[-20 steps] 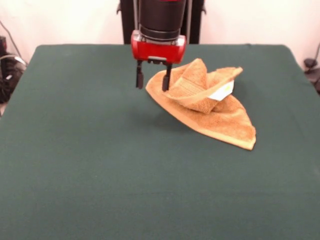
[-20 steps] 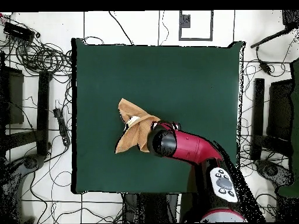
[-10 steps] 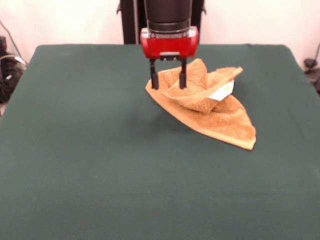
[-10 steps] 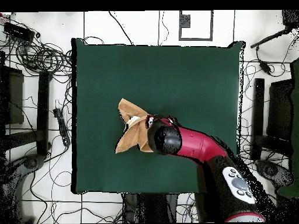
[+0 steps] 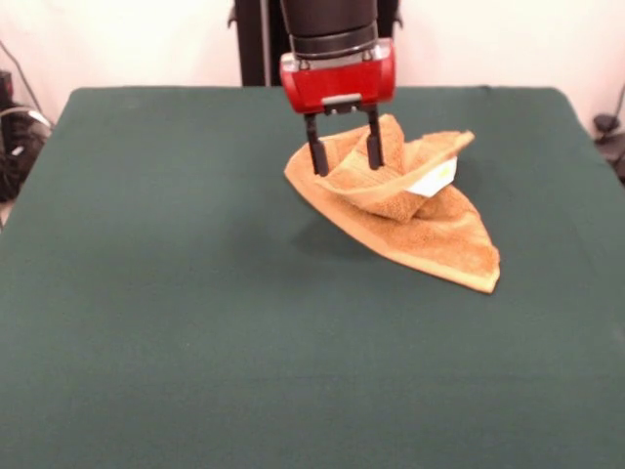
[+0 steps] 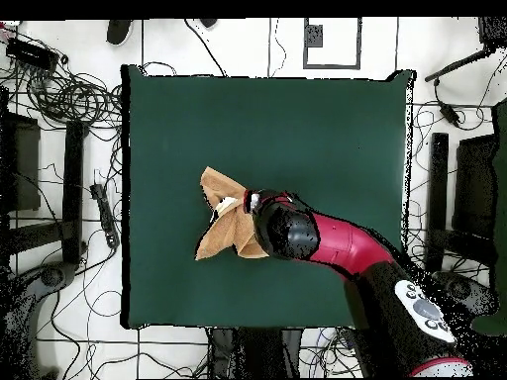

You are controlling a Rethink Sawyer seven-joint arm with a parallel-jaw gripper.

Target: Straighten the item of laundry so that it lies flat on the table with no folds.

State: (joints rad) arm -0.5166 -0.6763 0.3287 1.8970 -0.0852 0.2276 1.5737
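Note:
The orange-tan towel (image 5: 420, 220) lies crumpled on the dark green table (image 5: 195, 322), right of centre toward the far side in the front view. It is folded over itself, with a raised flap and a white label tag (image 5: 435, 179) showing. My gripper (image 5: 345, 154) hangs open just above the towel's left folded part, its two black fingers (image 5: 317, 156) straddling the raised fold. In the overhead view the towel (image 6: 223, 213) shows left of centre, and the red arm's end (image 6: 282, 230) covers its right edge.
Cables and stands (image 6: 69, 148) lie on the floor around the table in the overhead view. The black robot pedestal (image 5: 256, 44) stands behind the table's far edge.
My gripper has moved to the right in the front view, from beside the towel's left corner to over its raised fold. It stays open. The towel has not moved.

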